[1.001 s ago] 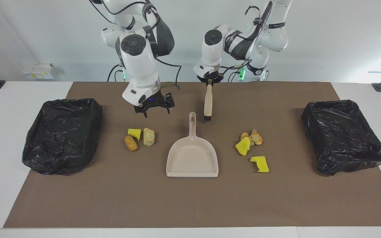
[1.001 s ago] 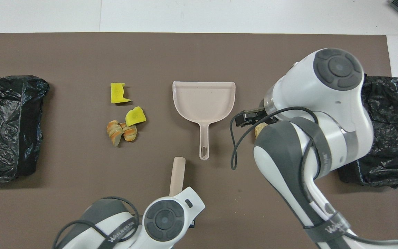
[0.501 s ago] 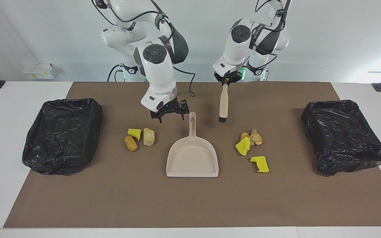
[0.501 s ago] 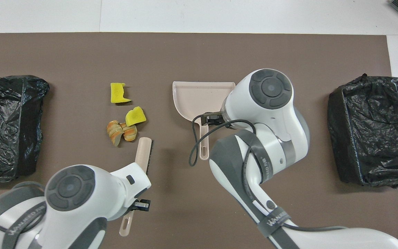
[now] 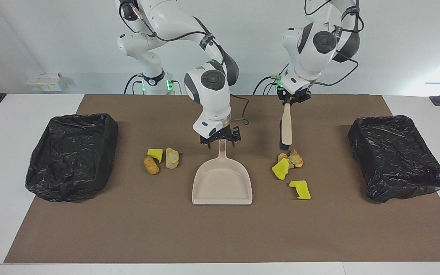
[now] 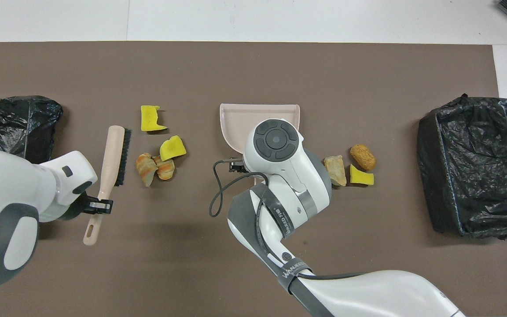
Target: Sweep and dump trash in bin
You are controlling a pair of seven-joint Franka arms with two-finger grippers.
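Beneath the left tool [image 5: 291, 100], a beige plastic hand brush with black bristles [image 5: 287, 126] is held roughly level, bristle end pointing away from the robots. The tool is pressed together on the brush's handle. Just below the bristles lies part of the trash [image 5: 288, 162]: two orange-brown crumbly lumps and a bright yellow sponge piece, bunched together. Another yellow sponge scrap [image 5: 300, 190] sits near them, farther from the robots. Whether the bristles touch the lumps cannot be told.

The right tool [image 5: 220, 142] is down over the slim handle of the beige plastic dustpan [image 5: 222, 183], its fingers spread to either side of the handle. The pan lies flat on the brown mat [image 5: 220, 236] that covers the table. Beside this tool, toward the right arm's end, sit three more scraps [image 5: 162, 158]: a yellow sponge piece, a tan lump and an orange-brown lump. A black bag-lined bin [image 5: 73, 152] stands well apart at that end of the table, and a second such bin [image 5: 397, 156] at the left arm's end.
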